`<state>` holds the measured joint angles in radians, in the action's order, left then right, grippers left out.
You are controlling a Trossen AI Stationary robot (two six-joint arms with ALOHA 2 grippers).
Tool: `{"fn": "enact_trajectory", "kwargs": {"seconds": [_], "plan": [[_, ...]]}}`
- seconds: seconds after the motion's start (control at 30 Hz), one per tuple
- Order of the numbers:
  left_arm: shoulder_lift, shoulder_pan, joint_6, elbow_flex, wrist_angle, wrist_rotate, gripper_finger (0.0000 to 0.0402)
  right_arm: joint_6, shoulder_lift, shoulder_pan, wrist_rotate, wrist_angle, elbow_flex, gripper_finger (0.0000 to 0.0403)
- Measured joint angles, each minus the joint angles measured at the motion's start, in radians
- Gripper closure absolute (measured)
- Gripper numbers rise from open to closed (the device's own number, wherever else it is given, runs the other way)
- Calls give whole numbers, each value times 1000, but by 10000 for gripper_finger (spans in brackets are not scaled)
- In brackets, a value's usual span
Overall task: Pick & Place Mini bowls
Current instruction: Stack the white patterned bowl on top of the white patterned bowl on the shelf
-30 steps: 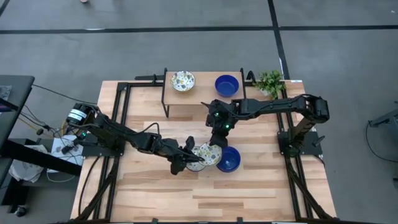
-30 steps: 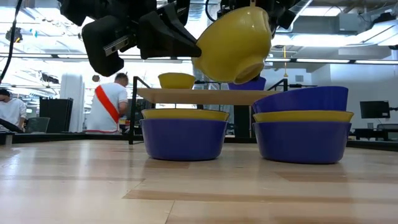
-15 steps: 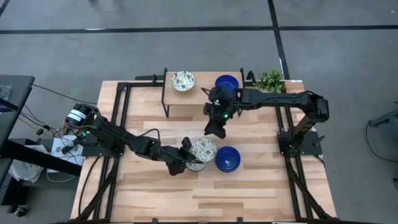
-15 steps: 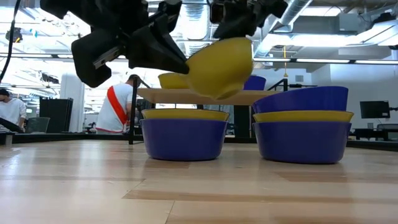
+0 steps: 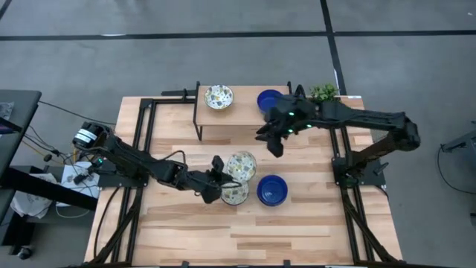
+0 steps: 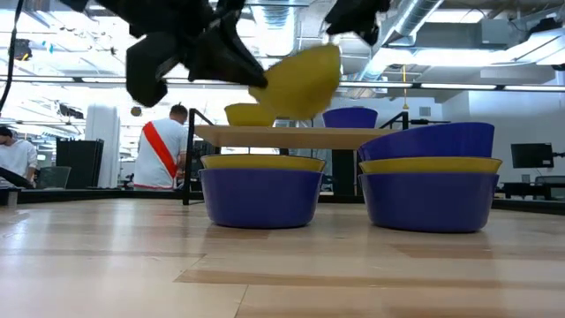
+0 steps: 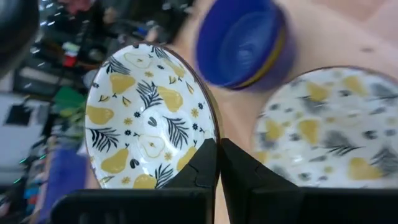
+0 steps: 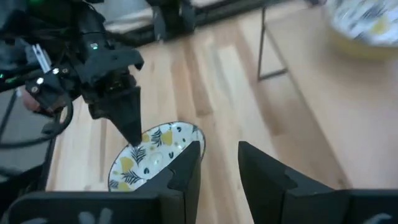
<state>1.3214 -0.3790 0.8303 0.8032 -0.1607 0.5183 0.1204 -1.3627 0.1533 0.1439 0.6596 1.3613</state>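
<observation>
**Left arm lifts a pear bowl off the stack**

From above: the left gripper is in the middle of the frame, a bit below center. It is pinched tight on the rim of a patterned bowl and holds it up. Under it sits another patterned bowl, stacked in a blue bowl on the wooden table. Another blue bowl sits just to its right. On the small shelf at the top are one more patterned bowl and another blue bowl. The right gripper hangs right of center, holding nothing, its fingers partly apart.

From table height: the lifted bowl shows its yellow outside at the top middle, tipped to one side. Two bowl stacks stand on the table below. A person stands far back on the left.

From the left wrist: the black fingers clamp the rim of the pear bowl.

From the right wrist: its own fingers stand apart and empty.

To do this well, I think the left arm should keep its squeeze firm, level the bowl, and lift it clear of the bowl below before moving sideways.
</observation>
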Motion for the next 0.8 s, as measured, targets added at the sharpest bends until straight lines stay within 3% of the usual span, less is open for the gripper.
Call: {"fn": "enact_trajectory", "kwargs": {"seconds": [0.2, 0.43, 0.63, 0.8], "plan": [[-153, 48, 4, 0, 58, 96, 392, -1, 144, -50, -141, -35, -92, 305], [-293, 241, 81, 3, 76, 141, 392, -16, 265, -73, -198, -108, -240, 305], [-311, 463, 138, 33, 80, 123, 392, -16, 291, -52, -199, -134, -302, 305], [-249, 628, 136, 70, 156, 7, 392, -29, 269, -44, -199, -132, -303, 305]]}}
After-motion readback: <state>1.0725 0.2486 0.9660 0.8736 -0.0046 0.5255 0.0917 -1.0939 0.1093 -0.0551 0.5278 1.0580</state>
